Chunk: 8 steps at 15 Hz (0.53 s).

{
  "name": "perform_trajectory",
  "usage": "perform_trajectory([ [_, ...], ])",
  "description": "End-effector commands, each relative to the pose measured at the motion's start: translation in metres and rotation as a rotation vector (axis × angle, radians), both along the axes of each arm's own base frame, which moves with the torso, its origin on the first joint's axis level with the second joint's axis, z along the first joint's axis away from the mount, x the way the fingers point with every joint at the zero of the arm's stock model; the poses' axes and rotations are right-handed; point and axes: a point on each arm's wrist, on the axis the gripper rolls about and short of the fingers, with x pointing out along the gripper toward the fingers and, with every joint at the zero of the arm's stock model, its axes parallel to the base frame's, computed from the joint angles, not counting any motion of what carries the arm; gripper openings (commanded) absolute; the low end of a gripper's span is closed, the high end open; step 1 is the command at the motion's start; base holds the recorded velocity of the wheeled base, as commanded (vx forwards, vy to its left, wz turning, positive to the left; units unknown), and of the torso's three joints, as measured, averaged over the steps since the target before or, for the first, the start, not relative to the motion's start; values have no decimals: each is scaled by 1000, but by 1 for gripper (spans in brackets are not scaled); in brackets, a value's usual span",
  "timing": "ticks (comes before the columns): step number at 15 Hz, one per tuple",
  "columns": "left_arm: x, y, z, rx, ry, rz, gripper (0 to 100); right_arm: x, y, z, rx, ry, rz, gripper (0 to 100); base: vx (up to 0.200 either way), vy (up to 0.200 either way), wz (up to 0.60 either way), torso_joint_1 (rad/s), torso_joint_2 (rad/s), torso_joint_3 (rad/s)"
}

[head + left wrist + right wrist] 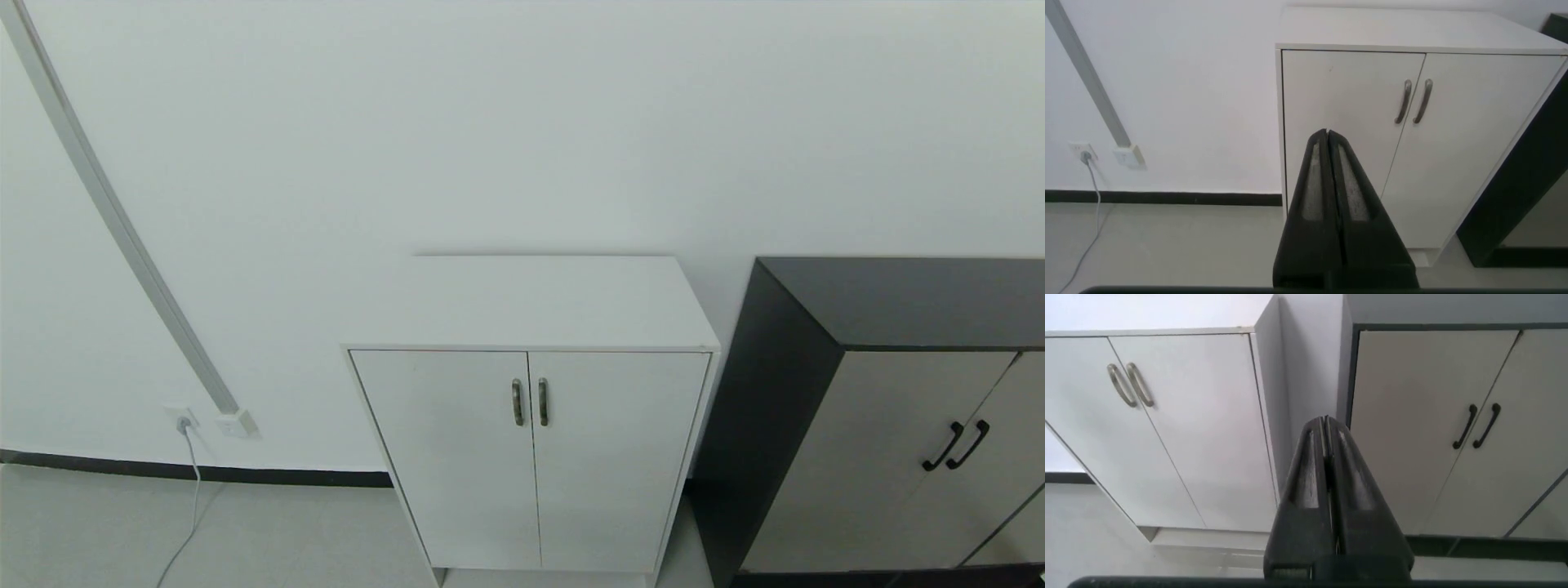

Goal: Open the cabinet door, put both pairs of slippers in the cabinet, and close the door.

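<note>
A white two-door cabinet (531, 457) stands against the wall with both doors closed. Two metal handles (530, 402) sit side by side at the top of the seam. In the left wrist view the same cabinet (1413, 139) is ahead, and my left gripper (1328, 135) is shut, empty, well short of the left door. In the right wrist view my right gripper (1325, 423) is shut and empty, held in front of the gap between the white cabinet (1167, 425) and a dark one.
A dark-framed cabinet (882, 425) with grey doors and black handles (955, 445) stands close on the right. On the left wall are a slanted cable duct (114, 212), a socket (184, 420) and a cord trailing onto the grey floor (122, 531).
</note>
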Motion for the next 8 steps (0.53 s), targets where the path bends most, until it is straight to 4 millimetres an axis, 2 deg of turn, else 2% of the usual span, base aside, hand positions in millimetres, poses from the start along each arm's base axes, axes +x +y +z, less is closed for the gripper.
perform_trajectory([
  [1, 0, 0, 0, -1, 1, -1, 0, 0, 0, 0, 6, -1, 2, 0, 0, 0, 0, 0, 0, 0],
  [8, 0, 0, 0, -1, 1, 1, 0, 0, 0, 0, -17, -1, 3, 0, 0, 0, 0, 0, 0, 0],
])
